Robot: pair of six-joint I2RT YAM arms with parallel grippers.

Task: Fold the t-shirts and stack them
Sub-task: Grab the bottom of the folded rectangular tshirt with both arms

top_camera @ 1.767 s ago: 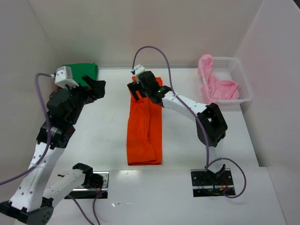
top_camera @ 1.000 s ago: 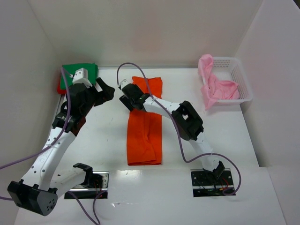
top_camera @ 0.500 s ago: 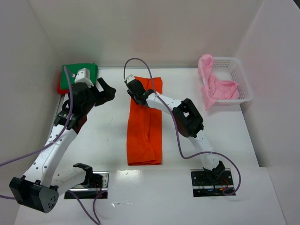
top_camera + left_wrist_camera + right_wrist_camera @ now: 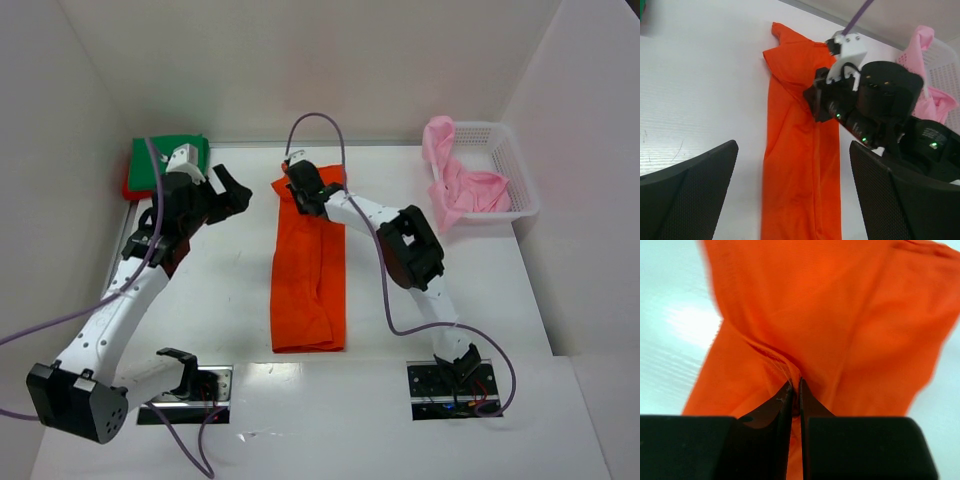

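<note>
An orange t-shirt (image 4: 310, 270) lies folded into a long strip down the middle of the table. My right gripper (image 4: 301, 193) is near the middle of its far end, shut on a pinch of the orange cloth (image 4: 840, 315), which bunches up between the closed fingers of the gripper (image 4: 795, 390). My left gripper (image 4: 229, 194) hangs open just left of the shirt's far end, holding nothing. In the left wrist view the orange strip (image 4: 800, 165) lies below and between the gripper's wide-apart fingers (image 4: 685, 200). A green t-shirt (image 4: 172, 154) lies on a red one (image 4: 129, 187) at the back left.
A white lattice basket (image 4: 512, 160) at the back right holds a crumpled pink t-shirt (image 4: 462, 186). White walls close in the table at the left, back and right. The arm bases and cables sit at the near edge.
My right gripper has come down onto the shirt near its far end and closed on the cloth. The left arm has shifted slightly and stayed open.
</note>
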